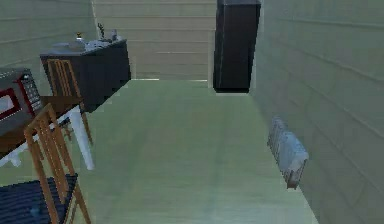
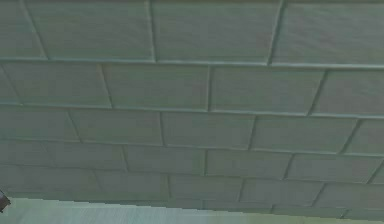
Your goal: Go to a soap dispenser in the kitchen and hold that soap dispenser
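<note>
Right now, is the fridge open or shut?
Shut: the tall dark fridge by the far wall shows one flat front, no door swung out.

Body log: I cannot tell anything of my robot's own look at this moment. Both cameras face outward, away from the machine, so I enter no colours, shapes, cables, screws or markings for base, mast, arm or wrist.
</note>
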